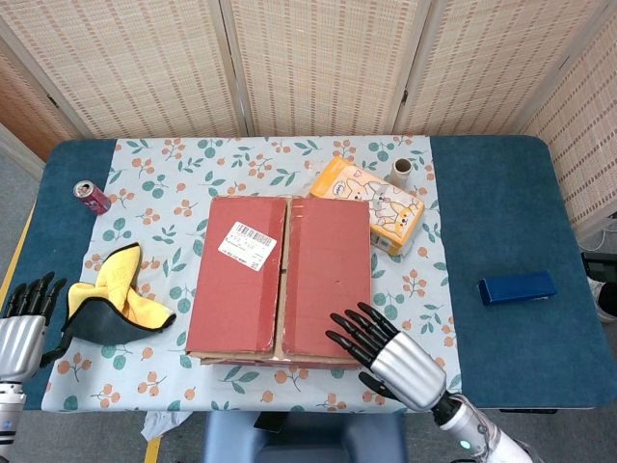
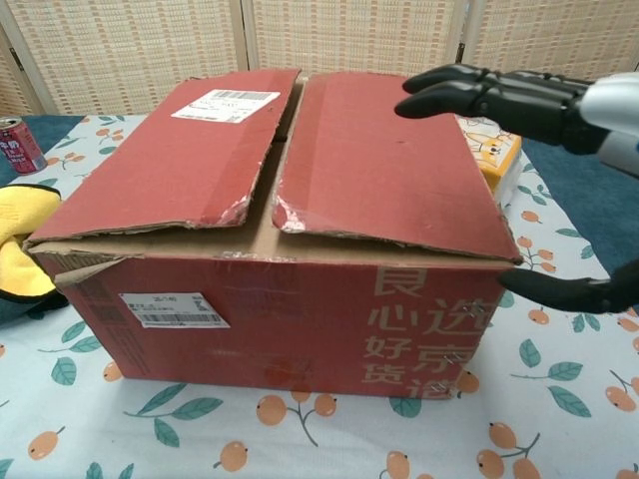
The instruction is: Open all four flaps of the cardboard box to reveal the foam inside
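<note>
A red cardboard box [image 1: 280, 280] [image 2: 290, 249] stands mid-table on the flowered cloth, its two top flaps lying shut with a narrow seam between them. The left flap [image 1: 236, 275] carries a white label. My right hand [image 1: 386, 357] [image 2: 509, 100] is open, its dark fingers spread above the near right corner of the right flap [image 1: 328, 280], with the thumb lower beside the box wall. At the table's left edge my left hand [image 1: 24, 313] is open, just left of the yellow cloth. No foam shows.
A yellow and black cloth [image 1: 111, 299] lies left of the box. A red can [image 1: 93, 197] stands far left. An orange tissue pack [image 1: 371, 204] and a cardboard roll [image 1: 400, 172] sit behind the box at right. A blue box [image 1: 518, 287] lies on the right.
</note>
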Motion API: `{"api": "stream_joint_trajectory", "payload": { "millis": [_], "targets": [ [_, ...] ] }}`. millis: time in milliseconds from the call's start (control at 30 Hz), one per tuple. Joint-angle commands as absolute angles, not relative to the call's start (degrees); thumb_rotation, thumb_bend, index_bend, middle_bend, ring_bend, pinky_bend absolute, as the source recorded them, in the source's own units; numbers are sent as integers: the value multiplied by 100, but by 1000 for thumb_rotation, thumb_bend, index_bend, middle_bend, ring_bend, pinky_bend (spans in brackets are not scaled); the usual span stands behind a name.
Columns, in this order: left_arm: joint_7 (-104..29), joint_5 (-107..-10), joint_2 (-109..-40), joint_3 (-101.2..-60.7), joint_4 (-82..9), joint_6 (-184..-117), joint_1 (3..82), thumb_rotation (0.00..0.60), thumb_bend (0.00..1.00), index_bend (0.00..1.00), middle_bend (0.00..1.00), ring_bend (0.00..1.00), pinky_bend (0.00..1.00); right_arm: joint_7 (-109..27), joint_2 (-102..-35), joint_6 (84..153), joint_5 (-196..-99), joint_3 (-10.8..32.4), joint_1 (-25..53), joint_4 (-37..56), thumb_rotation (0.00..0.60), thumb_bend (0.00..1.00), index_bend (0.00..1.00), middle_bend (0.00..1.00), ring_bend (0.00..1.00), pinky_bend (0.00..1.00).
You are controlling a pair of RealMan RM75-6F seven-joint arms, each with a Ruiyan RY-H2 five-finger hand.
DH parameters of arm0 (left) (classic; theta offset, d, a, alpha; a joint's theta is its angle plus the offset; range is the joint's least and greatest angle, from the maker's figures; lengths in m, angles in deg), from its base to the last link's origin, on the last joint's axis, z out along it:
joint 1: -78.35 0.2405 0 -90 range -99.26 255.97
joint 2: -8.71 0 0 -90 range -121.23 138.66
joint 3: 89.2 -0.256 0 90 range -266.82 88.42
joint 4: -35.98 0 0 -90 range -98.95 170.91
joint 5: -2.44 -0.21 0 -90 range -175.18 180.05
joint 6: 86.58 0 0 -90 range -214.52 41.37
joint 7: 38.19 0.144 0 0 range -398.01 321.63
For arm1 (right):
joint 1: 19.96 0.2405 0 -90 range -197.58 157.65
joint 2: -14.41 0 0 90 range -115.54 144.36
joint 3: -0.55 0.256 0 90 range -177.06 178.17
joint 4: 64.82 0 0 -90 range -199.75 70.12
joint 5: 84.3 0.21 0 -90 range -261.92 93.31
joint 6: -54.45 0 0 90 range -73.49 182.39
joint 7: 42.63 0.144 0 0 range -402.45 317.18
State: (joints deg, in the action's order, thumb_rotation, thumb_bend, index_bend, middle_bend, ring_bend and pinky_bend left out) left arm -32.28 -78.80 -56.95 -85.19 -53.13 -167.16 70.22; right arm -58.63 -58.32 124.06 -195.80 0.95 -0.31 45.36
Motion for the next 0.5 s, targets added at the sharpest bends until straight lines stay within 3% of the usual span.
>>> {"api": "stream_joint_trajectory", "payload": {
  "millis": [33, 500],
  "targets": [
    [-3300, -7878, -5668, -8528, -5302, -16687, 7018, 600, 471, 0, 0, 5, 0, -5924, -6040, 12300, -19454, 215, 110, 4495, 600, 379, 0, 0, 0, 0],
    [-3634, -7764, -5584, -8468, -5229, -16609, 6995, 600, 482, 0, 0, 5, 0, -5967, -6615, 11934, -19080, 476, 599, 4388, 600, 379, 0, 0, 0, 0]
  ]
}}
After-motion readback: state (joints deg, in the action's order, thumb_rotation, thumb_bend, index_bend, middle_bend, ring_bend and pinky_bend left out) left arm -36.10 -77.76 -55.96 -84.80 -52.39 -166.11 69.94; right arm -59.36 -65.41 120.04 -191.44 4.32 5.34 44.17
